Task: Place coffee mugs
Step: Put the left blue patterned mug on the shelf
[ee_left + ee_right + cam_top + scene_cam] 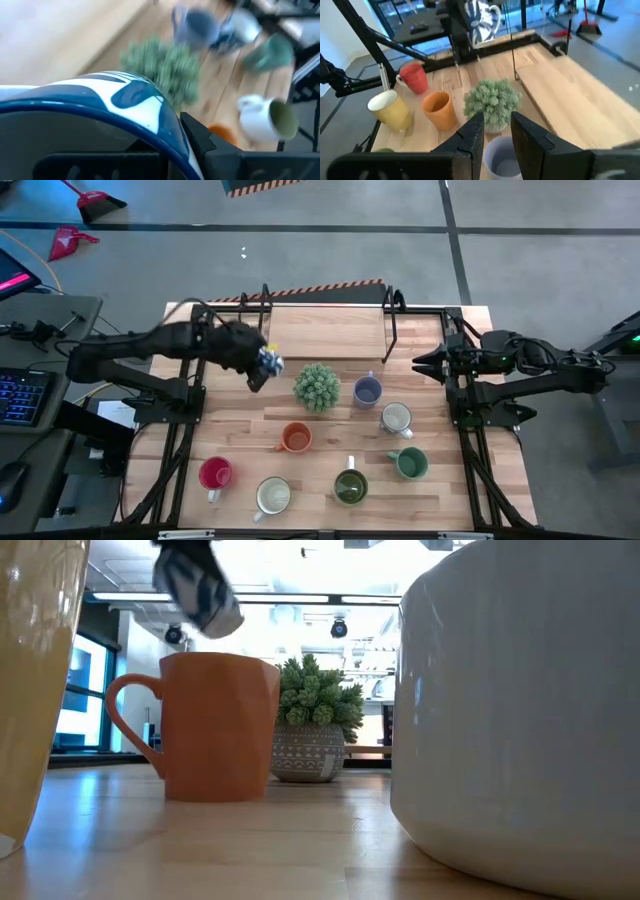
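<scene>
Mugs on desk point(330, 345): seven — red mug point(215, 473), cream mug point(272, 495), orange mug point(295, 438), dark green mug point(350, 486), green mug point(410, 463), grey mug point(396, 418), pale blue mug point(367, 391).
Eighth: blue-and-white mug point(269, 361), airborne at 9 o'clock of plant point(317, 387), pinched by left claw point(259, 370).
Right claw point(420, 363): 3 o'clock edge, fingers parted, empty.
Low view only: plant's patterned pot point(308, 752).
Right wrist view only: the held mug's handle.

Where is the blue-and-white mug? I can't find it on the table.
In the high view the blue-and-white mug is held in the left gripper above the table's left half, just left of the plant.
</scene>
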{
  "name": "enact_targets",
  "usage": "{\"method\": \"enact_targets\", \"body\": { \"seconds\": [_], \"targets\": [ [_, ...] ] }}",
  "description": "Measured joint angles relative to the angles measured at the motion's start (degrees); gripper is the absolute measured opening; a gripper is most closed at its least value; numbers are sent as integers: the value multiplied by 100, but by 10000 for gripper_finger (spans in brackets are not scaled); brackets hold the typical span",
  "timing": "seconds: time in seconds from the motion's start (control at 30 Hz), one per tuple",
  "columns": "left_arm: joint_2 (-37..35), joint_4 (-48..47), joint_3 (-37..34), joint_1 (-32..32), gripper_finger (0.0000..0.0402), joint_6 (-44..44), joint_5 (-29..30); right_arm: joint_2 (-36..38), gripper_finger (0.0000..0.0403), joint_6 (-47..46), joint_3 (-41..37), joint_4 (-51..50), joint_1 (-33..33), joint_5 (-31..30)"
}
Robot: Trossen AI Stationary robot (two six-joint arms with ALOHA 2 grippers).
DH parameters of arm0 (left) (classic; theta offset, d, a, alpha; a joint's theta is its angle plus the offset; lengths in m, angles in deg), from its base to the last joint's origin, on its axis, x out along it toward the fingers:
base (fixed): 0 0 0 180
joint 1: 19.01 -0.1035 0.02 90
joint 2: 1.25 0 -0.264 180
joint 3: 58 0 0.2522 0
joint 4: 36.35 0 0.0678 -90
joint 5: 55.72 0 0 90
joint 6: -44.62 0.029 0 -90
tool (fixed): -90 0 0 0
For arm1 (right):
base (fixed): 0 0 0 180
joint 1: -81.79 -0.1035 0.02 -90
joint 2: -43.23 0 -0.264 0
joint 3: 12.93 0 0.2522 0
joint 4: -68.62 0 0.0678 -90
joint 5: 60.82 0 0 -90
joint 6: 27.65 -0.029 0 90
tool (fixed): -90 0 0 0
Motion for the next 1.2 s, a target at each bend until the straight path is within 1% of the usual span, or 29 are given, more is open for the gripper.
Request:
{"method": "enact_targets", "body": {
  "seconds": [0.1, 0.2, 0.27, 0.37, 0.5, 0.67, 0.77, 0.83, 1.07, 1.2],
  "targets": [
    [223, -106, 709, -182, 14, 282, 85, 0, 87, 489, 0, 556, -2, 56],
    [644, -665, 1554, -404, 14, 682, 136, 7, 87, 969, 0, 1129, -2, 135],
    [1020, -1067, 2166, -547, 14, 967, 160, 10, 87, 1126, 0, 1323, -2, 150],
    [1659, -1806, 3077, -746, 14, 1344, 162, 11, 87, 1175, 0, 1316, -2, 155],
    [2537, -2528, 4193, -965, 14, 1736, 156, -2, 87, 1177, 0, 1236, -2, 155],
    [3597, -3161, 5251, -1136, 14, 2020, 155, 0, 87, 1177, 0, 1151, -2, 155],
    [4144, -3403, 5607, -1170, 14, 2152, 157, 0, 87, 1177, 0, 1083, -2, 155],
    [4430, -3503, 5707, -1168, 14, 2245, 153, 0, 87, 1162, 0, 1051, -2, 155],
    [5186, -3629, 5715, -1164, 14, 2652, 162, -45, 87, 981, 0, 873, -2, 161],
    [5507, -3610, 5715, -1209, 14, 2956, 206, -156, 87, 873, 0, 866, -2, 282]
  ]
}}
